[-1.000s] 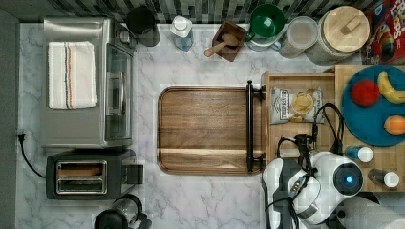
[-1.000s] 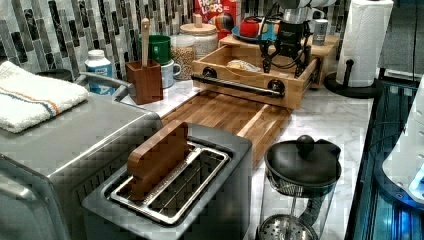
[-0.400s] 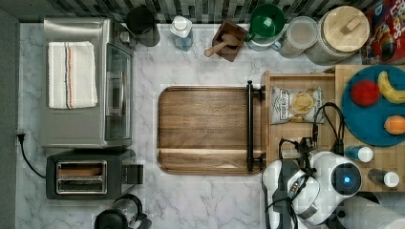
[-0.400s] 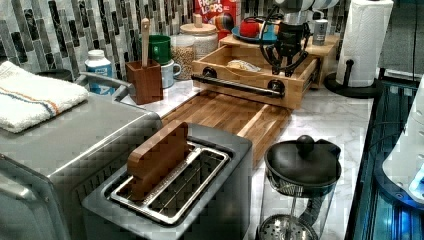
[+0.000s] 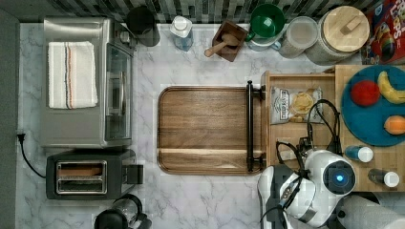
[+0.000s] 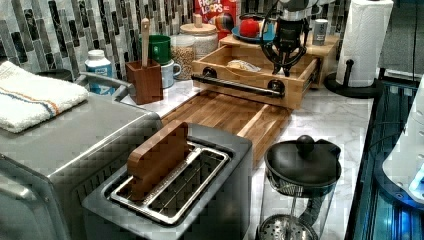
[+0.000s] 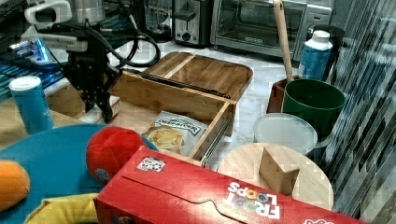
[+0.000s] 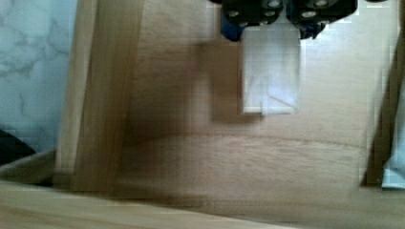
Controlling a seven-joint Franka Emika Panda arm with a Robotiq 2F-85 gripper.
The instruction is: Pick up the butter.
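Pale cream butter (image 8: 271, 71) lies on the floor of the wooden drawer (image 7: 180, 100), well apart from the chip bag (image 7: 173, 132). We see the gripper (image 8: 267, 29) straddling it, fingers (image 8: 232, 29) nearly closed.

Pale cream butter (image 8: 271, 71) lies on the light wooden tray (image 5: 292, 131); the pincer (image 7: 98, 105) is black. The counter (image 5: 191, 57) is white marble with grey veins, the plate (image 5: 370, 119) teal.
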